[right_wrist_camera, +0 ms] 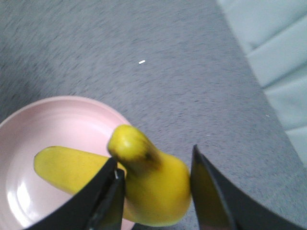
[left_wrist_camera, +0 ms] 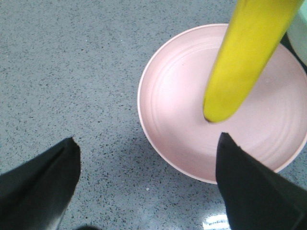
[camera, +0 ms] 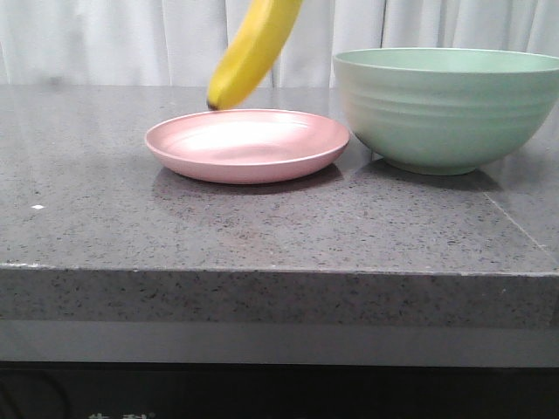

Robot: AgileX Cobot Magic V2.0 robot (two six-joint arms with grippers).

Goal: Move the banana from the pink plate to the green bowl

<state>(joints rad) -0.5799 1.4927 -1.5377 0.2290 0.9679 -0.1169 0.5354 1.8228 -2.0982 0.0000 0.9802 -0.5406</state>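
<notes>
Banana (camera: 253, 51): upper end cut off by front view; hangs above pink plate (camera: 247, 145).
Right gripper (right_wrist_camera: 156, 184): clamps banana.
Left gripper (left_wrist_camera: 146, 184): spread wide, empty.
Green bowl (camera: 447, 106): right edge cropped.

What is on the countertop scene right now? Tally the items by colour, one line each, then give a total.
Yellow: 1, the banana, lifted above the plate and gripped by the right end effector.
Pink: 1, the pink plate.
Green: 1, the green bowl.
Total: 3
</notes>
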